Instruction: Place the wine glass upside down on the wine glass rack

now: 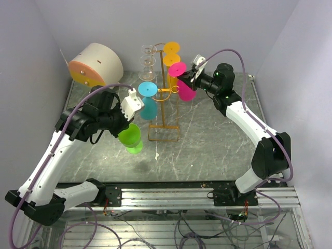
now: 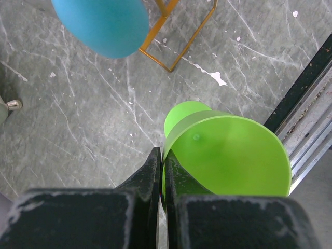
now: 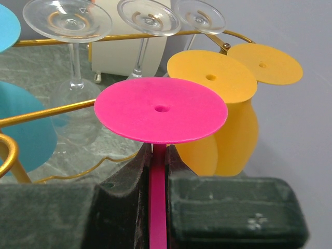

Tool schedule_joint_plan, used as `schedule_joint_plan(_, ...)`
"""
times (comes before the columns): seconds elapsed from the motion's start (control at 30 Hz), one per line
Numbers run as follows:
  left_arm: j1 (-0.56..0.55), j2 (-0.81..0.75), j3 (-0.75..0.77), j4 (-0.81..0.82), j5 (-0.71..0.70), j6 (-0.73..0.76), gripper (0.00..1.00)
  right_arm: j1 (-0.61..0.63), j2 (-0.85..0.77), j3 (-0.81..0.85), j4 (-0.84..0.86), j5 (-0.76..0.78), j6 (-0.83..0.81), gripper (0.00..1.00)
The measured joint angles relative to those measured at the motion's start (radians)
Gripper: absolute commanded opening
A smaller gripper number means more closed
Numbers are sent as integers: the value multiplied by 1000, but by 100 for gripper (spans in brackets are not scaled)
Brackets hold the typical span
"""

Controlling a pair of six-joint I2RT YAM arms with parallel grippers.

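So the grey veined table (image 1: 218, 140) is carrying everything here, and the cream drum (image 1: 98, 63) is sitting off at the far left. In the middle the wine glass rack (image 1: 165, 91) is standing upright. It's thin orange-gold wire with little ring hooks, already hanging a blue glass (image 1: 148, 106) on its left, yellow ones (image 3: 228, 129) at the far end and clear stemmed ones (image 3: 67, 21) at the far left. The right gripper (image 3: 158, 150) is pinching the pink wine glass (image 3: 161, 110) by its stem, foot disc up and bowl down, right at the rack's right side and just beside a yellow foot. The left gripper (image 2: 162, 161) is clamping the green wine glass (image 2: 228, 155) high over the table, near left of the rack's base. The coloured glasses are looking like smooth matte plastic, so a stem could be slipping in the grip. Bigger worry is that the flat pink disc is crowding the yellow one, so a nudge could be swinging the hung glasses or tipping that skinny rack. Missing the hook probably means a drop.
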Motion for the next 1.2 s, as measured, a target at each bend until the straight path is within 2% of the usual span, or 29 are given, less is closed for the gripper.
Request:
schedule_joint_plan(0.7,25,28,37,2,28,-5,7,-4,-60,-80,39,12,2,0)
schedule_joint_plan(1.2,31,31,37,3,42,-11,7,-4,-25,-51,33,-30,12,0)
